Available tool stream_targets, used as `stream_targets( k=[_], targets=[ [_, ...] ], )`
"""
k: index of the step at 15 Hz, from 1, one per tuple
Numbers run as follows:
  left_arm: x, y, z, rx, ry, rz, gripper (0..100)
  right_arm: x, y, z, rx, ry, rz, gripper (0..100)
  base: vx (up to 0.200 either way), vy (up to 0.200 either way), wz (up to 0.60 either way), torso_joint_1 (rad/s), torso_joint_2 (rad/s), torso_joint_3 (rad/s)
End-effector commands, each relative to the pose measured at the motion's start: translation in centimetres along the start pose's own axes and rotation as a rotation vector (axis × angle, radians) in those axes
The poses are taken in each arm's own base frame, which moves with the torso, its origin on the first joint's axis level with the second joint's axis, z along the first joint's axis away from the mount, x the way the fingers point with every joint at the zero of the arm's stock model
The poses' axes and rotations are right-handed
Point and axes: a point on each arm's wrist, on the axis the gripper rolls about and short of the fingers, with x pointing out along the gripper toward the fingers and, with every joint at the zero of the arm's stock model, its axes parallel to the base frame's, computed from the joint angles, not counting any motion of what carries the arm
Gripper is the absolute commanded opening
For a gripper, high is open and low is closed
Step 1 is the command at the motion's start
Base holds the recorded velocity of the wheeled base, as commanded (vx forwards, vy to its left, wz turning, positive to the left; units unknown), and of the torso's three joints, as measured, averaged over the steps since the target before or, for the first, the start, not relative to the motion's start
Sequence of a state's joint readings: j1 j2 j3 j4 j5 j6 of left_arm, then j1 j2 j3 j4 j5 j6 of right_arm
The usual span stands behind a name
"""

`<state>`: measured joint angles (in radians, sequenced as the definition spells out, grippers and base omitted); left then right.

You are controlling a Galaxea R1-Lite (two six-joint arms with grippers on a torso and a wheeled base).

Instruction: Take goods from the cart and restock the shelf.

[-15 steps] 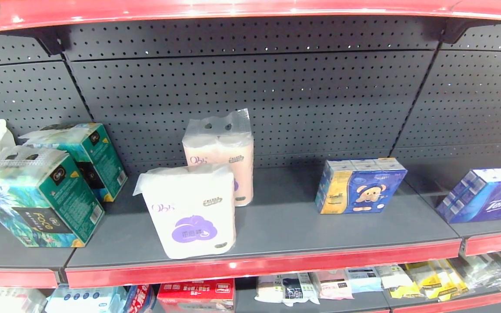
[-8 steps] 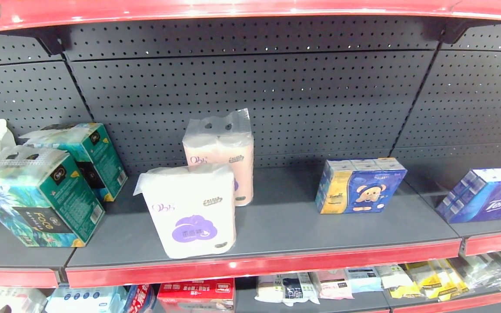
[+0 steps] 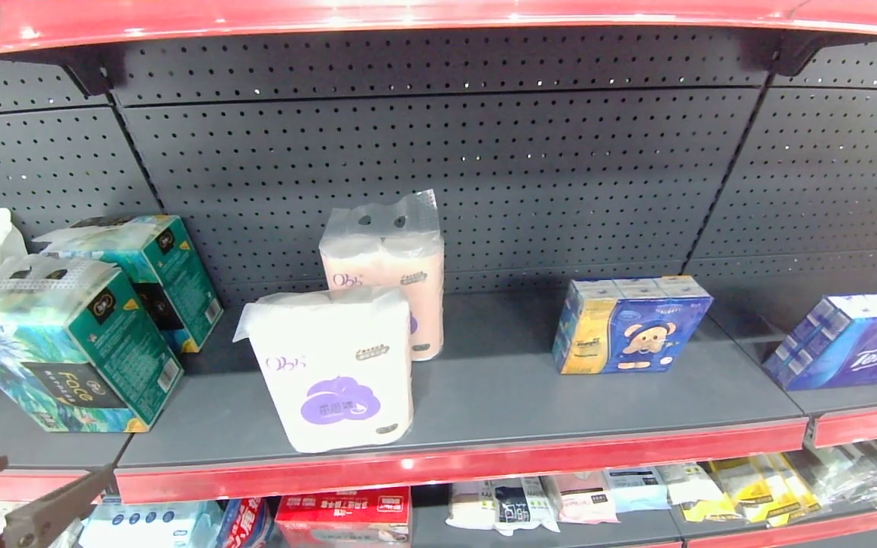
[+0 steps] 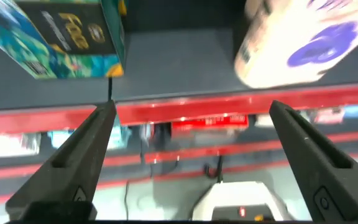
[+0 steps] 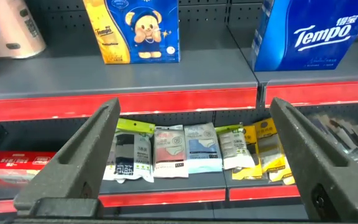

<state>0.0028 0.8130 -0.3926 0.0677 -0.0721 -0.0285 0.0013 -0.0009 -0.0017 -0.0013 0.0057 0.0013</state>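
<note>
The grey shelf (image 3: 499, 396) with a red front edge carries goods. A white toilet-roll pack (image 3: 336, 373) stands near the front, with a pink pack (image 3: 389, 266) behind it. Two green tissue boxes (image 3: 65, 350) sit at the left. At the right are a blue-and-yellow tissue pack (image 3: 629, 323) and a blue pack (image 3: 849, 342). My left gripper (image 3: 31, 491) is low at the left, below the shelf edge, open and empty. In the left wrist view it (image 4: 191, 115) faces the red edge (image 4: 185, 109) below the white pack (image 4: 303, 46). My right gripper (image 5: 194, 112) is open and empty before the blue-and-yellow pack (image 5: 138, 31).
A lower shelf (image 3: 598, 533) holds small flat packets (image 5: 185, 149) and a red box (image 3: 343, 514). A perforated back panel (image 3: 438, 167) rises behind the goods. Bare shelf room lies between the white pack and the blue-and-yellow pack. A red upper shelf (image 3: 408, 15) overhangs.
My left gripper has come into the head view at the lower left. The goods on the shelf have not moved.
</note>
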Motion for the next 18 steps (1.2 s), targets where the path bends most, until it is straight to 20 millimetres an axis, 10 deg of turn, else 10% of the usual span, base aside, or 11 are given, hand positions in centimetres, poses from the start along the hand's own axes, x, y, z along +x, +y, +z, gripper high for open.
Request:
stream_targets(
  k=[1,18],
  targets=[
    [3.4,0.2,0.5,0.002,0.166,0.004,100,0.0,0.0,0.0,0.000,0.001,0.001,100,0.000,0.000,0.00,0.000,0.00,0.000],
    [12.7,-0.5,1.4,0.080,0.307,0.025,100,0.0,0.0,0.0,0.000,0.001,0.002,100,0.000,0.000,0.00,0.000,0.00,0.000]
  ],
)
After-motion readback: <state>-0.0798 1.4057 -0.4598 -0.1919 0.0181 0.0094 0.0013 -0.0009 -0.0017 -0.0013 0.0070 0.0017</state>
